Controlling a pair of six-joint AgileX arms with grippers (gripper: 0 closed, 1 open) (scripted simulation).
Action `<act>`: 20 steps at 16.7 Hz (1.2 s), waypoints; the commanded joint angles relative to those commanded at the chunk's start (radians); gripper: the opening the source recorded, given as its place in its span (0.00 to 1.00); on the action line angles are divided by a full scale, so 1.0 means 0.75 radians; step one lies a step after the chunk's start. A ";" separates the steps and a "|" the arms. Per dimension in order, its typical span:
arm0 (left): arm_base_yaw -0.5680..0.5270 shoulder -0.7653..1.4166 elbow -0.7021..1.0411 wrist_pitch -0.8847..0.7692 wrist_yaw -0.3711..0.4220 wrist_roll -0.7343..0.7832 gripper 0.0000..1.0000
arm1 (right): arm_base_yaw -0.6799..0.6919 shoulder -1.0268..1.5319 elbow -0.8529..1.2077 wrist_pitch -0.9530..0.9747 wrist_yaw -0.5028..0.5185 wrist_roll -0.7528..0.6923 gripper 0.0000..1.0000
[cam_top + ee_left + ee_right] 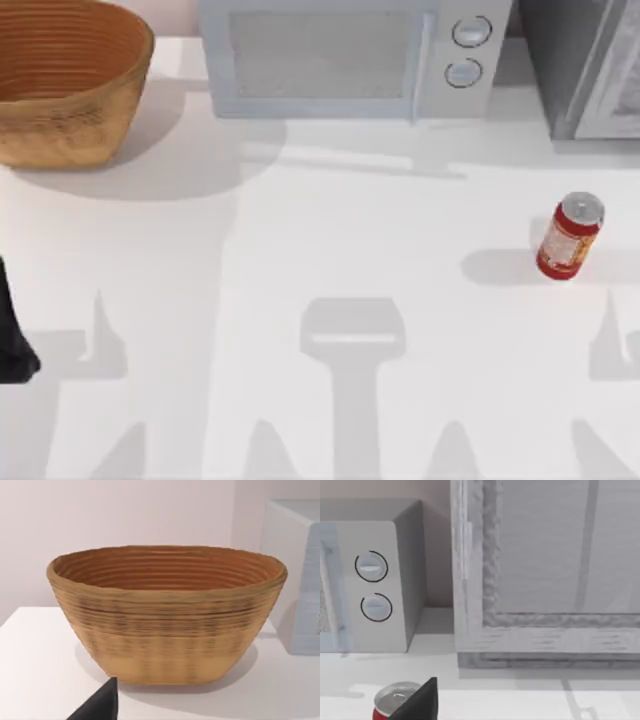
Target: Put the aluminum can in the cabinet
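left gripper [15, 345] at table's left edge, aluminum can [569, 237] upright near cabinet [585, 65]

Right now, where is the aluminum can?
The aluminum can stands upright on the table's right side in the top view, in front of the cabinet and right of the microwave.

Glossy metal aluminum can [569, 237], rough woven wicker basket [62, 85], smooth matt white table [300, 260].
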 joint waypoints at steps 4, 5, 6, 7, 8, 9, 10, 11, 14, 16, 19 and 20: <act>0.000 0.000 0.000 0.000 0.000 0.000 1.00 | 0.010 0.038 0.007 0.034 0.007 0.003 1.00; 0.000 0.000 0.000 0.000 0.000 0.000 1.00 | 0.020 0.076 0.013 0.068 0.015 0.005 1.00; 0.000 0.000 0.000 0.000 0.000 0.000 1.00 | 0.032 0.128 0.021 0.112 0.026 0.008 1.00; 0.000 0.000 0.000 0.000 0.000 0.000 1.00 | 0.047 0.191 0.029 0.166 0.039 0.012 1.00; 0.000 0.000 0.000 0.000 0.000 0.000 1.00 | 0.064 0.266 0.039 0.227 0.055 0.016 1.00; 0.000 0.000 0.000 0.000 0.000 0.000 1.00 | 0.082 0.350 0.050 0.297 0.073 0.021 1.00; 0.000 0.000 0.000 0.000 0.000 0.000 1.00 | 0.103 0.446 0.061 0.374 0.094 0.026 1.00; 0.000 0.000 0.000 0.000 0.000 0.000 1.00 | 0.125 0.549 0.072 0.457 0.117 0.032 1.00; 0.000 0.000 0.000 0.000 0.000 0.000 1.00 | 0.198 0.898 0.110 0.734 0.195 0.050 1.00; 0.000 0.000 0.000 0.000 0.000 0.000 1.00 | 0.251 1.154 0.136 0.935 0.252 0.063 1.00; 0.000 0.000 0.000 0.000 0.000 0.000 1.00 | 0.333 1.552 0.176 1.245 0.341 0.083 1.00; 0.000 0.000 0.000 0.000 0.000 0.000 1.00 | 0.359 1.684 0.188 1.347 0.370 0.090 1.00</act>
